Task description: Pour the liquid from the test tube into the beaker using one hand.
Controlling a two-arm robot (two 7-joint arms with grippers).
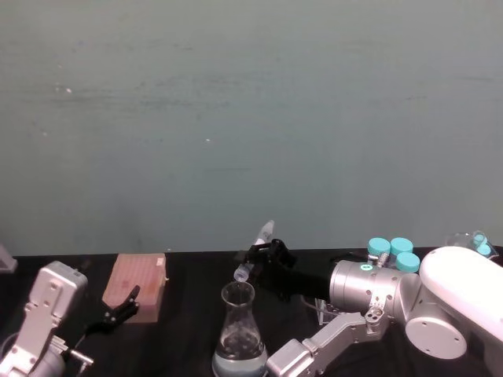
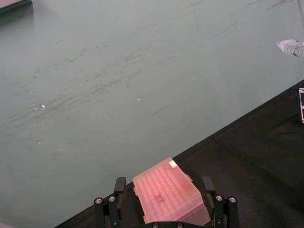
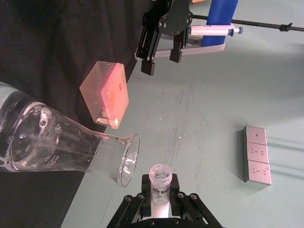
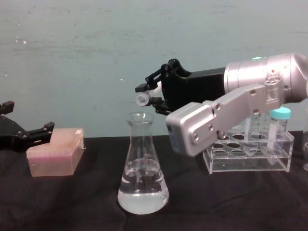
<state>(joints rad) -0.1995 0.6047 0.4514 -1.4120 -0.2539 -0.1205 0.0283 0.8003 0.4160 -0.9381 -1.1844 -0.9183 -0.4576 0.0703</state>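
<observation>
R hand (image 4: 153,98) clamped narrow on test tube (image 4: 143,99), held in air just above lip of Erlenmeyer flask (image 4: 142,159). Tube tilted: open mouth down toward flask neck, conical tip higher. Flask upright on black surface (image 4: 62,207), clear liquid (image 4: 143,196) pooled in its wide base. No stream visible btw tube mouth and lip; can't tell how much is in the tube.

Judged: pick-up and carry done, tube tipped at pour position, pour underway or near its end. Left to do: empty tube fully, bring it upright, prob. set it down.

L hand (image 1: 118,308) idle, fingers wide, by pink tip box (image 1: 140,284), well apart from flask. To flask's right: rack (image 4: 248,161) w/ teal-capped tubes (image 4: 279,122), untouched.
</observation>
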